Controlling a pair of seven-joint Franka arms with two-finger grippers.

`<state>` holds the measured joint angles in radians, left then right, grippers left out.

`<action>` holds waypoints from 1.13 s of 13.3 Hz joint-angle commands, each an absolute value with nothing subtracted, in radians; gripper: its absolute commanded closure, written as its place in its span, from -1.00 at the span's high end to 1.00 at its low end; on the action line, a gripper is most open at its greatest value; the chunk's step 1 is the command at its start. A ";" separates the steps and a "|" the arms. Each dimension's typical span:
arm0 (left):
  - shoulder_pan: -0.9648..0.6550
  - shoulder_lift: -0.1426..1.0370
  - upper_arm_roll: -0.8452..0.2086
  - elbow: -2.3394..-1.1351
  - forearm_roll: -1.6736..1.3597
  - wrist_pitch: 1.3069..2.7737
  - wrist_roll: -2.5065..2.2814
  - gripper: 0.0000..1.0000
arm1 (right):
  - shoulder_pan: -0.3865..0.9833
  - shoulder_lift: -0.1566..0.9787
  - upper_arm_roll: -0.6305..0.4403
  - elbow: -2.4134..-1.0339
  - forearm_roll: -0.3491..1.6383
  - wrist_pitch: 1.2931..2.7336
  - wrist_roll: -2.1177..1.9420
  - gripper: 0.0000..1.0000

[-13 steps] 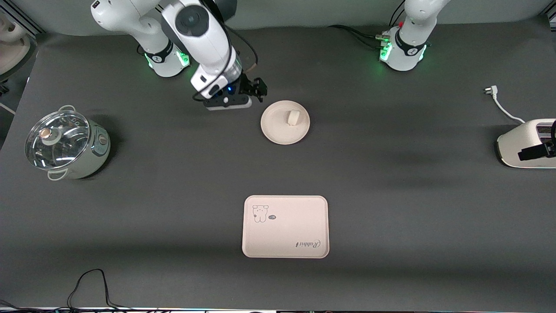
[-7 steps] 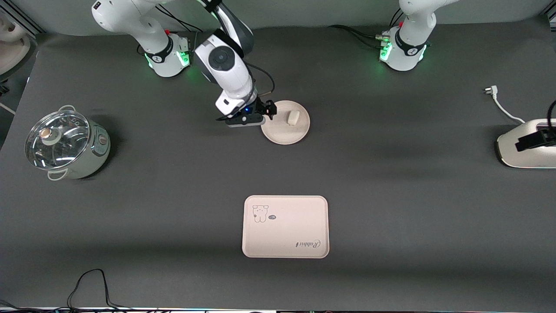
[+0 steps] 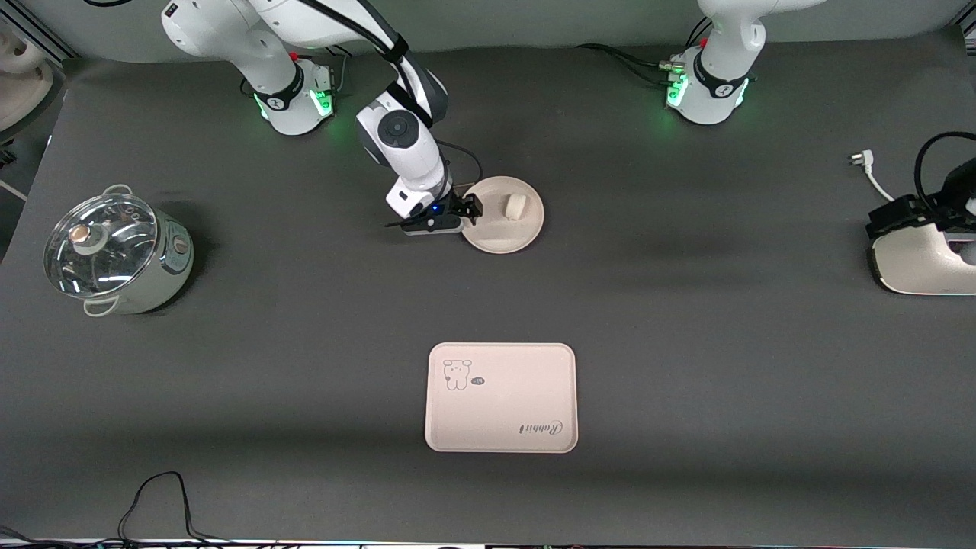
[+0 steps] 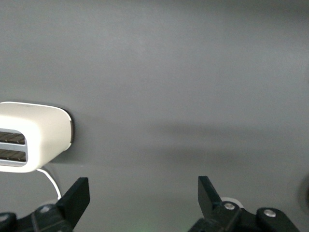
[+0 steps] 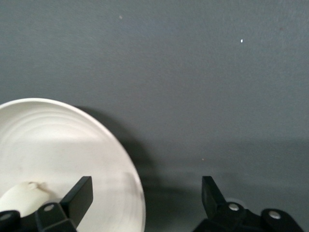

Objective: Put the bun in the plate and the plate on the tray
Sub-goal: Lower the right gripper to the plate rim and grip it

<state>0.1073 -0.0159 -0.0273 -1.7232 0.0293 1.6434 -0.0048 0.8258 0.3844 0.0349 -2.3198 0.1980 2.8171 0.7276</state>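
The bun [image 3: 515, 204] lies on the round plate [image 3: 503, 232], which sits on the mat toward the arms' bases. My right gripper [image 3: 467, 210] is low at the plate's rim on the right arm's end, open. In the right wrist view the right gripper [image 5: 146, 188] straddles the rim of the plate [image 5: 63, 145]: one finger over the plate, the other over the mat, with the bun [image 5: 19, 195] beside the inner finger. The tray [image 3: 501, 396] lies bare, nearer to the front camera than the plate. My left gripper [image 3: 890, 217] hangs open over the toaster, holding nothing [image 4: 143, 186].
A pot with a glass lid [image 3: 114, 252] stands at the right arm's end. A white toaster [image 3: 915, 267] [image 4: 29, 135] with its white cable and plug [image 3: 869, 171] is at the left arm's end. A black cable [image 3: 160, 488] loops at the table's front edge.
My right gripper has come down and across to the plate's rim. The left gripper has shifted over the toaster toward the bases. Plate, bun and tray have not moved.
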 commanded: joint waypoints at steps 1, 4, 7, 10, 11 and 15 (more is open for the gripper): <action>0.084 -0.077 -0.006 -1.801 0.012 1.672 0.017 1.00 | 0.847 0.416 0.052 -2.318 0.265 2.872 0.732 1.00; 0.080 -0.083 -0.009 -1.801 0.014 1.661 0.015 1.00 | 0.844 0.385 0.054 -2.318 0.265 2.824 0.733 0.98; 0.078 -0.080 -0.020 -1.802 0.012 1.663 0.014 1.00 | 0.841 0.383 0.054 -2.318 0.265 2.815 0.733 0.44; 0.080 -0.080 -0.026 -1.801 0.012 1.669 -0.002 1.00 | 0.842 0.383 0.054 -2.316 0.265 2.816 0.727 -0.36; 0.080 -0.080 -0.026 -1.801 0.014 1.666 -0.002 1.00 | 0.842 0.383 0.054 -2.316 0.265 2.816 0.721 -0.52; 0.078 -0.072 -0.028 -1.805 0.018 1.669 -0.002 1.00 | 0.841 0.383 0.054 -2.316 0.265 2.815 0.719 -0.94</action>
<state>0.0896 -0.0516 -0.0327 -1.7759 0.0204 1.6504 0.0003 0.8329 0.3973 0.0576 -2.3153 0.2382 2.8296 0.7305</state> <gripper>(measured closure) 0.000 0.907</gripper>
